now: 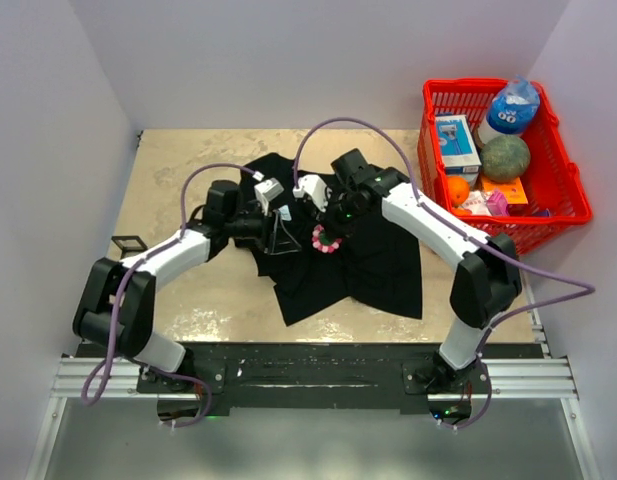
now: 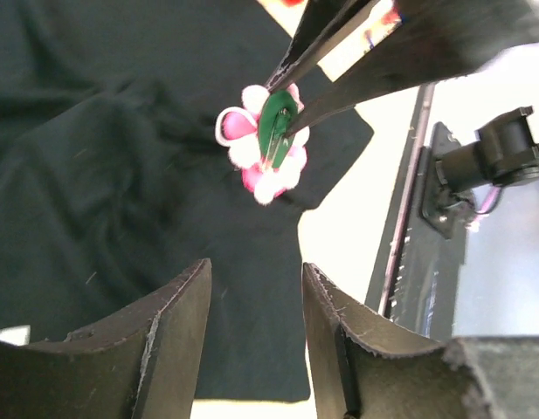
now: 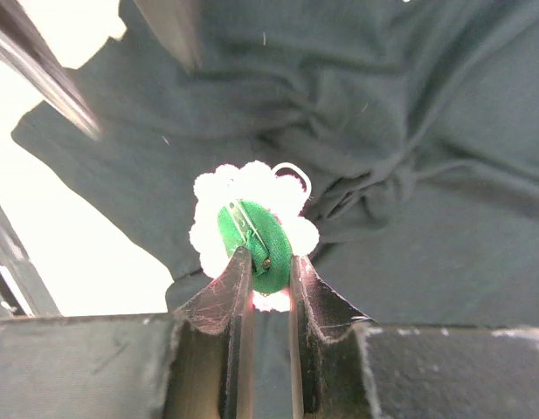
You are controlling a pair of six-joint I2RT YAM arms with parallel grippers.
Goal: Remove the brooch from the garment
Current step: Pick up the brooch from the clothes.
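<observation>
two grippers work over the shirt [image 1: 378, 260]. right gripper [image 3: 269, 266] pinches the brooch [image 3: 252, 229] by its green back, over the shirt's middle; it is free of the shirt. left gripper [image 2: 254, 271] stands half open, empty, beside it. grasp looks made; passing it to the left gripper is next.

No text could be read. The blue label on the bottle [image 1: 510, 108] and the print on the box [image 1: 456, 143], both in the basket [image 1: 568, 190] at the far right, were too small and blurred to make out. The shirt [image 1: 388, 270] and brooch [image 1: 326, 240] showed no legible marks
</observation>
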